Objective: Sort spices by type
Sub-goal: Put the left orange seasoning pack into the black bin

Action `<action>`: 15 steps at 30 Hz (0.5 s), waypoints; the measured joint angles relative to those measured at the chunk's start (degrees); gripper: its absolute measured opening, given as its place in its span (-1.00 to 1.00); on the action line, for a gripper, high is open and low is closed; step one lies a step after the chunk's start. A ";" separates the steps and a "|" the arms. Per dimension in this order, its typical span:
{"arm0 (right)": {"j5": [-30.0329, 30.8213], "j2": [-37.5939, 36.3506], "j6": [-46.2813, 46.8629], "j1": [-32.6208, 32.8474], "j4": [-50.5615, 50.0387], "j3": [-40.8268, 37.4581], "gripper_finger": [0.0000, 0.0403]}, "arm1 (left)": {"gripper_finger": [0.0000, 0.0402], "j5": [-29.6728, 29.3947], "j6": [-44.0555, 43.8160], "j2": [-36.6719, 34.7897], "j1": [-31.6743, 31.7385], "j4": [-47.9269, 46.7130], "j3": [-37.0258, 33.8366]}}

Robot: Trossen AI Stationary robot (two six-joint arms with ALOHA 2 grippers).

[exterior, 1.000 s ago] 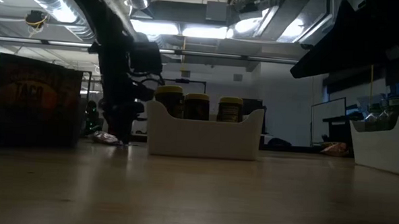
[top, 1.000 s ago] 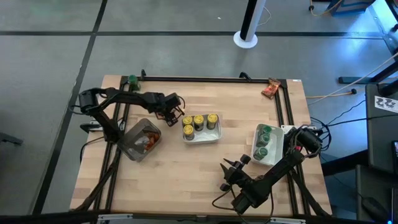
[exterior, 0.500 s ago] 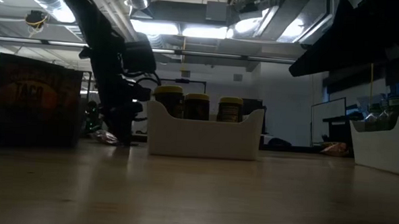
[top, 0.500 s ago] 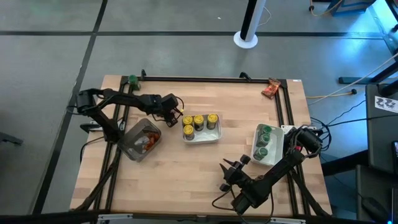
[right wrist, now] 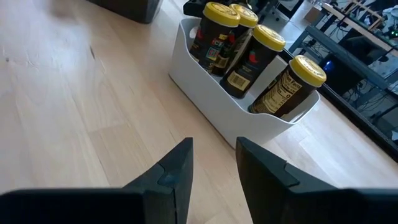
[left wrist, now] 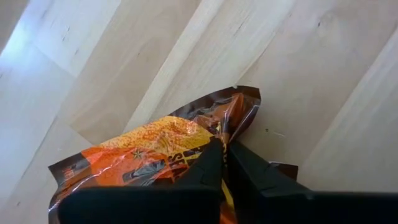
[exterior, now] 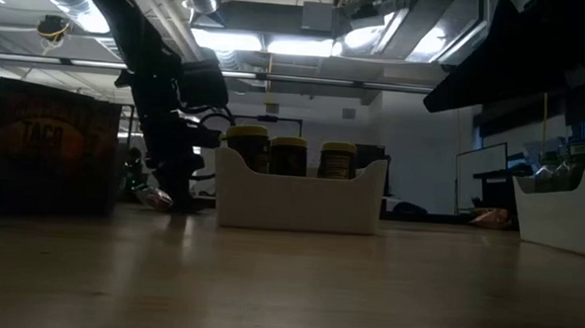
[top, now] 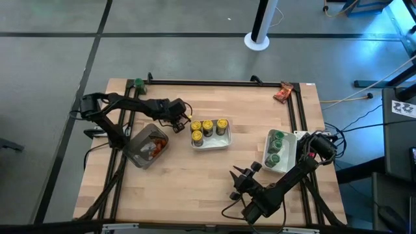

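High view: pale wood-plank surface (top: 195, 175) in a black frame. Left gripper (top: 182, 120) sits near the far left part, between the clear grey bin (top: 147, 145) and a white tray (top: 210, 134). The tray holds 4 yellow-lidded jars (top: 207, 126); the bin holds red-orange packets (top: 153, 148). A second white tray (top: 278, 151) at the right edge carries green-lidded jars (top: 275, 144). 1 loose packet (top: 283, 93) lies at the far right corner, and a green-lidded jar (top: 138, 83) stands at the far left corner. Right gripper (top: 238, 184) waits near the front edge, right of centre.

Low view: the yellow-lid tray (exterior: 299, 194) stands mid-frame, jar tops (exterior: 289, 155) showing above its scooped rim. Left arm comes down just beside it, a packet (exterior: 155, 198) at its tip close to the surface. The dark bin wall (exterior: 51, 149) blocks the rest on that side. Green-lid tray (exterior: 566, 206) at the picture's right.

Left wrist view: jaws clenched on a glossy, crinkled red-orange packet (left wrist: 155, 149) with dark sealed edges, bare planks (left wrist: 298, 81) behind it. Only this view shows the grip.

Right wrist view: dark fingers (right wrist: 177, 168) parted, jaws released, holding nothing. Ahead, the smooth white tray (right wrist: 230, 109) with 4 dark labelled jars (right wrist: 258, 59), yellow caps.
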 joint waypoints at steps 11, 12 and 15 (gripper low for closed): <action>-0.01 0.00 -0.32 0.00 0.09 0.00 -0.40 | -1.00 -0.30 0.30 -2.82 -3.59 -7.85 3.11; 0.00 0.00 -0.32 0.00 0.09 0.00 -0.40 | -1.00 -0.51 0.24 -3.49 -3.98 -9.72 3.55; -0.01 0.00 -0.30 0.00 0.07 0.00 -0.40 | -1.00 -1.53 -0.08 -6.28 -4.89 -11.91 5.25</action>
